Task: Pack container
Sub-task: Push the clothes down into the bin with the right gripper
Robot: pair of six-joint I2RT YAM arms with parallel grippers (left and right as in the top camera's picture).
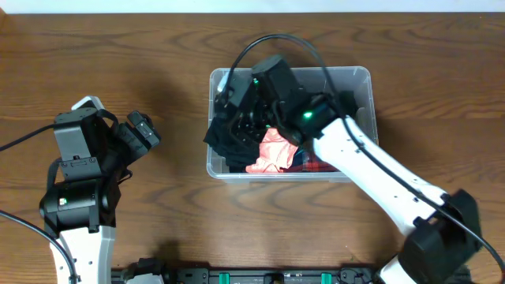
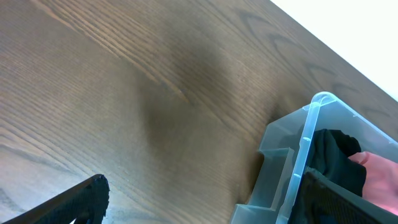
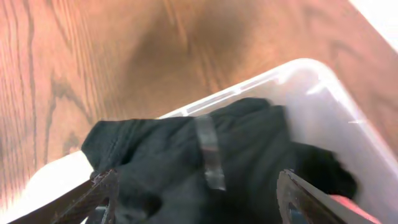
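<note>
The clear plastic container [image 1: 359,76] sits at the middle back of the table. It holds black clothing [image 1: 229,138], a pink garment [image 1: 272,150] and some red and blue cloth. My right gripper [image 1: 245,110] is above the container's left half, open, its fingers spread wide over the black cloth [image 3: 186,155]. My left gripper [image 1: 142,130] is open and empty over bare wood, left of the container. In the left wrist view the container's corner [image 2: 311,124] shows with black and pink cloth inside.
Black cables run over the container's back rim [image 1: 276,43]. A black rail with green clips [image 1: 252,276] lies along the table's front edge. Wooden tabletop [image 1: 158,63] surrounds the container.
</note>
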